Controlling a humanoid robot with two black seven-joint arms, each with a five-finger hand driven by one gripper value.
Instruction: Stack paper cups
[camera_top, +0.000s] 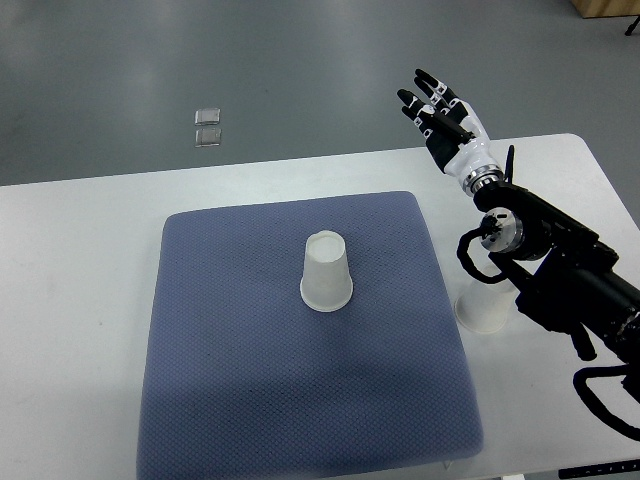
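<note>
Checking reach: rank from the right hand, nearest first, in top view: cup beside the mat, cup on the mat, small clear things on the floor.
1. Cup beside the mat, below the right hand, under its forearm.
2. Cup on the mat, mid-mat, leftward.
3. Small clear things, far-left floor.

Mat (250, 400) bare around inverted cup (327, 273); second cup (483, 312) under right forearm.

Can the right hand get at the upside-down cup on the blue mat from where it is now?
Probably yes. The right hand is open and raised beyond the table's far edge, holding nothing, and nothing stands between it and the cup on the mat. The other cup sits under the forearm.
</note>
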